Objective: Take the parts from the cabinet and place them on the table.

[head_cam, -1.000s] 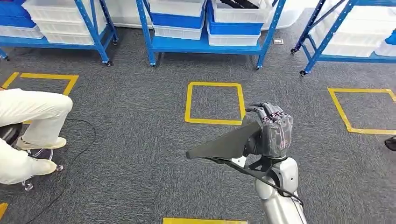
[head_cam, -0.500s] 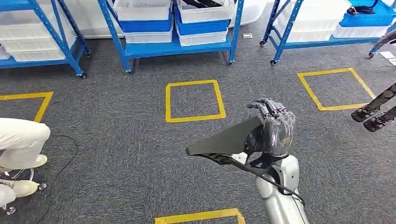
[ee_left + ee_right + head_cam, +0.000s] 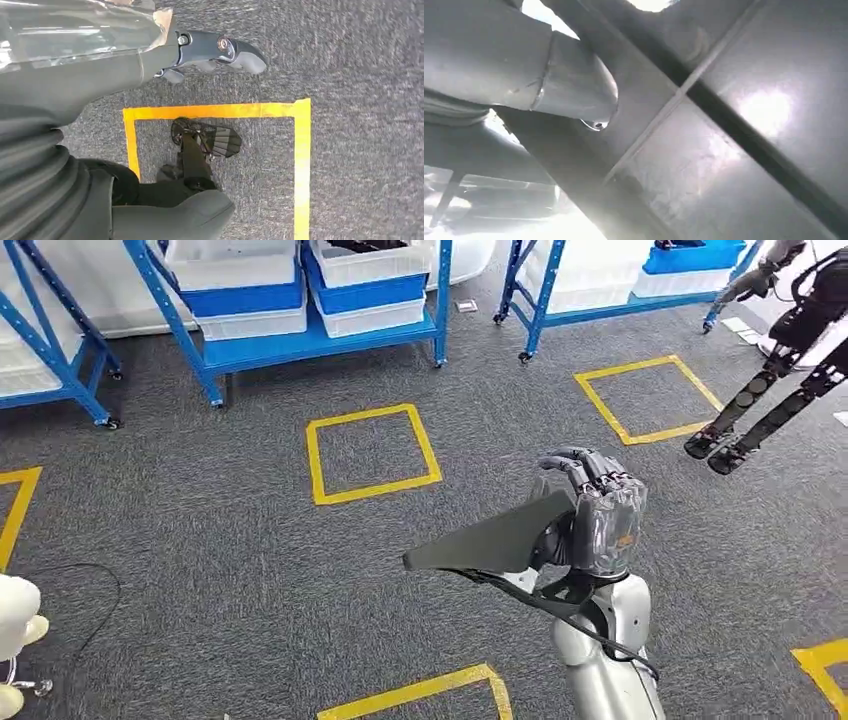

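Above grey carpet, right hand point(image 3: 598, 520) grips part point(image 3: 490, 540) (black)

No readable text in any view.
The yellow tape squares point(image 3: 372, 454) on the grey carpet floor point(image 3: 200, 570) are plain outlines without numbers or letters, and the bins point(image 3: 365, 280) on the blue racks show no label that can be made out.

Grey carpet point(image 3: 230, 550) covers the floor, marked with yellow tape squares point(image 3: 372, 453). Blue wheeled shelving racks point(image 3: 300, 340) stand along its far edge, and a thin black cable point(image 3: 95, 625) lies near the left.
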Controlling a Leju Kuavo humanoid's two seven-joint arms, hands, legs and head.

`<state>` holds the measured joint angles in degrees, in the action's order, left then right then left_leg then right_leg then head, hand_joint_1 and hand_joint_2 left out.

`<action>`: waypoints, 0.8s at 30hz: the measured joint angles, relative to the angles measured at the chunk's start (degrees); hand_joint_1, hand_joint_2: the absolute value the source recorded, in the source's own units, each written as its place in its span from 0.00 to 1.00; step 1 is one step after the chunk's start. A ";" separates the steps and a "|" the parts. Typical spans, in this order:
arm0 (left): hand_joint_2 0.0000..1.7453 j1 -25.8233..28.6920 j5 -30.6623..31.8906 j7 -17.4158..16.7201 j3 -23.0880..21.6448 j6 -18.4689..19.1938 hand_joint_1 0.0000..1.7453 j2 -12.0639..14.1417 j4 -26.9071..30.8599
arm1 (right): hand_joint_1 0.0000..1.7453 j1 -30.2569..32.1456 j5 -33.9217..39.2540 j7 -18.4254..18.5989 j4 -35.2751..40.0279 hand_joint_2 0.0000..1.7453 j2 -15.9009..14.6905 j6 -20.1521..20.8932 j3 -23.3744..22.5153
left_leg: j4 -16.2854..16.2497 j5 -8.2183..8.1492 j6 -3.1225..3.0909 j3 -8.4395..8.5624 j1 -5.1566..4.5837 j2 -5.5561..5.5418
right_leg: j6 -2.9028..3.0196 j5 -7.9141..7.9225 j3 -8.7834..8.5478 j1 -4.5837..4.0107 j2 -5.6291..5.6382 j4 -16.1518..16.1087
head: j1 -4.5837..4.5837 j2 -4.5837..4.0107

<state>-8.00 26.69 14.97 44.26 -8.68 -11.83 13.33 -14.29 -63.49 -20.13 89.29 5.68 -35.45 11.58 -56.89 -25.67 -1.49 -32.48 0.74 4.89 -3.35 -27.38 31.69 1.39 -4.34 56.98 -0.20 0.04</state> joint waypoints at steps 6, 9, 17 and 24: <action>1.00 -0.21 2.38 1.29 -0.31 -4.35 0.00 0.20 0.46 | 1.00 1.28 -2.91 1.38 1.47 0.00 0.18 0.26 -1.55 | -1.02 -0.97 1.76 -0.56 0.49 0.43 | 2.89 1.19 0.70 -0.05 3.40 0.54 | 0.11 0.00; 1.00 -0.13 2.64 3.39 -0.42 -3.98 0.00 0.51 0.72 | 1.00 2.14 -3.54 1.60 2.25 0.00 0.63 0.88 -1.95 | -12.96 -8.28 2.02 -5.54 0.45 -4.33 | 3.82 1.65 1.29 -0.30 5.15 0.58 | 0.35 0.00; 1.00 -0.07 3.89 6.05 -0.37 -2.90 0.00 0.92 1.75 | 1.00 4.45 -0.33 0.37 2.34 0.00 1.35 2.77 -4.24 | -0.86 -1.87 -0.43 0.76 0.32 -10.14 | 3.61 2.28 1.87 -1.31 10.63 0.81 | 0.28 0.00; 1.00 -0.61 5.27 5.42 -1.01 1.79 0.00 -0.15 1.90 | 1.00 3.85 -5.05 0.52 2.01 0.00 2.36 5.16 -7.65 | 1.22 -0.26 -1.22 1.16 0.11 -4.72 | 2.57 -2.13 8.55 -1.12 5.89 11.25 | -0.33 0.00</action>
<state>-8.61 31.95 20.39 43.25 -6.88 -11.98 15.23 -10.44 -68.54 -19.60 91.30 8.04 -30.29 3.93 -55.67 -25.93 -2.71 -31.32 0.85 0.17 -0.78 -29.51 40.24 0.27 1.55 68.23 -0.52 0.04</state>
